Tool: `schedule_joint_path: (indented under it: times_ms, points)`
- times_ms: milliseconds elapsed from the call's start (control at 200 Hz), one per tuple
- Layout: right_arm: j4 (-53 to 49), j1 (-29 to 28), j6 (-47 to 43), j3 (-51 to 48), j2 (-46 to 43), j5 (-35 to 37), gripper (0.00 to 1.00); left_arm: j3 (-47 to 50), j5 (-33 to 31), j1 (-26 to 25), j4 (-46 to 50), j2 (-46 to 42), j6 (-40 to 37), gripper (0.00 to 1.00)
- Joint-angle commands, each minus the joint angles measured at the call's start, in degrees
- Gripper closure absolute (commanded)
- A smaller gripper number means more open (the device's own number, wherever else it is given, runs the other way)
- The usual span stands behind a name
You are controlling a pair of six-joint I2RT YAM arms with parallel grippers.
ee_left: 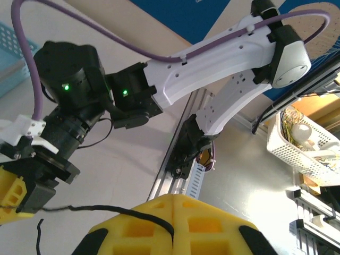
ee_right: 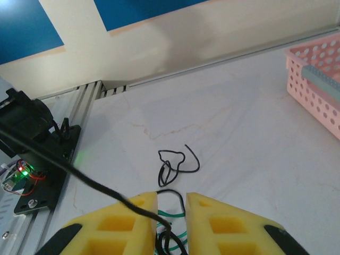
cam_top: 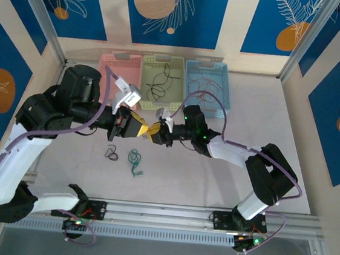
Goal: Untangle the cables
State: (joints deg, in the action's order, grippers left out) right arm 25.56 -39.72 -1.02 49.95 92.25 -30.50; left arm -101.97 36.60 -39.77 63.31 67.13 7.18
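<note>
The left jaws are shut tight on a thin black cable (ee_left: 95, 208). The right jaws stand a little apart, and the same cable lies loose in the gap. It runs straight from one to the other, side to side, up off the bench (cam_top: 213, 181). A green cable (cam_top: 135, 160) and a second black cable (cam_top: 112, 154) lie below, nearer the left arm. The baskets (cam_top: 165, 58) sit side by side at the far edge.
</note>
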Motion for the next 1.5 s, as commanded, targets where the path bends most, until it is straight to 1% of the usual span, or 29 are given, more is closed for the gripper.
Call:
schedule_joint_path:
  times_ms: [0, 310, 520, 615, 670, 785, 870, 1030, 1185, 1360, 1496]
  points:
    - [-2.8, 0.3, -2.4, -1.1, 0.7, 0.8, 0.76, -3.3, -0.7, -0.4, -1.2, -2.0, 1.0, 1.00]
    - [-3.8, 0.7, -4.6, -1.6, 2.3, 3.1, 0.72, -5.7, -2.8, -0.4, -3.9, -4.7, 2.7, 1.00]
    - [-1.3, 1.6, -2.9, -2.3, 2.5, 3.6, 0.75, -5.7, -3.6, -0.4, -4.0, -6.0, 2.8, 1.00]
    - [0.3, 2.0, -1.3, -3.0, 1.9, 2.5, 0.76, -5.3, -3.7, -0.3, -3.7, -6.0, 2.8, 1.00]
    - [0.4, 2.0, -0.5, -3.2, 0.9, 1.9, 0.72, -4.8, -4.0, -0.3, -3.7, -6.0, 2.8, 1.00]
    - [1.0, 1.5, 1.5, -4.0, -2.3, 2.4, 0.57, -3.2, -5.3, -0.3, -4.1, -6.4, 2.9, 1.00]
    - [2.4, 1.4, 3.8, -5.4, -5.3, 2.4, 0.52, -2.1, -6.2, -0.3, -4.6, -6.4, 3.2, 1.00]
    - [4.4, 1.1, 6.3, -9.3, -11.1, 2.2, 0.49, 0.8, -7.8, -0.3, -7.1, -6.4, 5.0, 1.00]
    - [5.9, 0.1, 6.3, -11.7, -14.0, 2.2, 0.46, 2.6, -6.9, -0.4, -10.1, -5.8, 6.3, 1.00]
    - [7.4, -1.4, 6.0, -11.7, -14.0, 2.5, 0.45, 2.7, -7.6, -0.3, -11.1, -4.3, 7.5, 1.00]
    - [8.8, -2.6, 5.9, -10.6, -12.3, 2.0, 0.45, 3.2, -6.4, -0.3, -12.4, -4.0, 8.6, 1.00]
